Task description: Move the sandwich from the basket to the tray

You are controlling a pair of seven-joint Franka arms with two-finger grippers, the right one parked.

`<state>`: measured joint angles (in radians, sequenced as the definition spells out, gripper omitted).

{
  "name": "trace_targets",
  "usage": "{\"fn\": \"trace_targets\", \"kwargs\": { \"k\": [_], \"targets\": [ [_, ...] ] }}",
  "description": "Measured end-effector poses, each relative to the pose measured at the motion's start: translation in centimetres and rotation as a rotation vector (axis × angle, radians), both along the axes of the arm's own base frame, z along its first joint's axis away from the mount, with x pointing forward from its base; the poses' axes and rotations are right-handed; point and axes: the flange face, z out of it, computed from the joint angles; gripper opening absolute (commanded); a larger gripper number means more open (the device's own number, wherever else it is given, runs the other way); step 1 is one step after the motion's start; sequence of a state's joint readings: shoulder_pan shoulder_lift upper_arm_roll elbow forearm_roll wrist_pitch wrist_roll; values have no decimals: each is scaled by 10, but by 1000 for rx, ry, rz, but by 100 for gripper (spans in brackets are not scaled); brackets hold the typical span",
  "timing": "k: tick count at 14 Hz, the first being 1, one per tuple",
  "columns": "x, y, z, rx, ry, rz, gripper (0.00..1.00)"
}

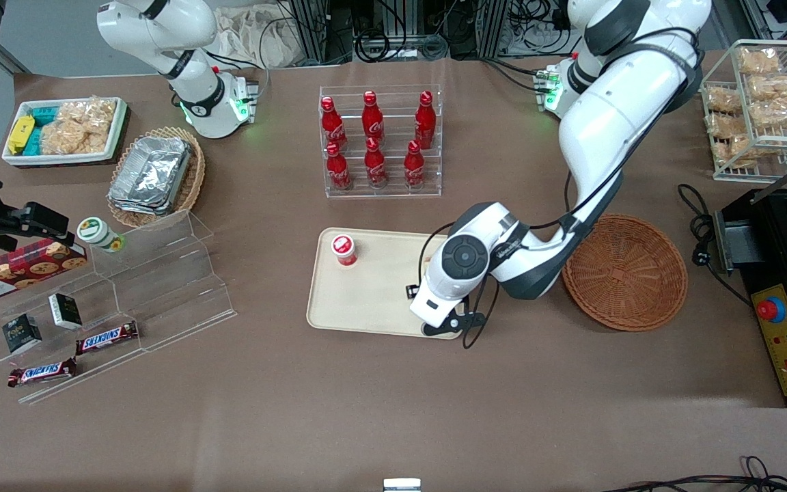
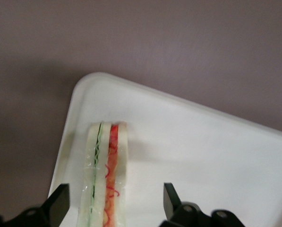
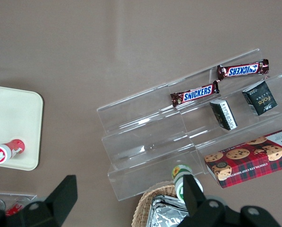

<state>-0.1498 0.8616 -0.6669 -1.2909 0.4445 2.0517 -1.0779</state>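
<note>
Wrist view only: sandwich (image 2: 105, 175) on tray (image 2: 202, 156) near rounded corner, standing on edge, between fingers (image 2: 60, 203) of gripper (image 2: 115, 208); jaws spread wide, clear of wrap both sides, holding nothing. Front view: gripper (image 1: 449, 326) low over tray (image 1: 366, 301) corner, arm housing hides sandwich. Basket (image 1: 624, 272) at 3 o'clock from tray, on working arm's side. Red-capped cup (image 1: 344, 249) on tray, 9 o'clock from arm housing. Bottle rack (image 1: 380, 140) at tray's 12 o'clock. Brown tabletop (image 1: 393, 410)
</note>
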Motion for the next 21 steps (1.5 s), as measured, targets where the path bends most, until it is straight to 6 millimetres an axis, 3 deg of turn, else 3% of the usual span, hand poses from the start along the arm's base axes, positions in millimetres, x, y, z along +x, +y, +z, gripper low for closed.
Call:
{"fn": "trace_targets", "kwargs": {
  "k": [3, 5, 7, 8, 10, 15, 21],
  "targets": [
    [4, 29, 133, 17, -127, 169, 100],
    [0, 74, 211, 48, -177, 276, 100],
    [4, 133, 264, 55, -201, 357, 100],
    [7, 162, 279, 58, -203, 370, 100],
    [13, 212, 292, 52, -183, 351, 100],
    [24, 310, 289, 77, -115, 204, 100],
    [24, 392, 288, 133, -65, -3, 100]
  ]
}}
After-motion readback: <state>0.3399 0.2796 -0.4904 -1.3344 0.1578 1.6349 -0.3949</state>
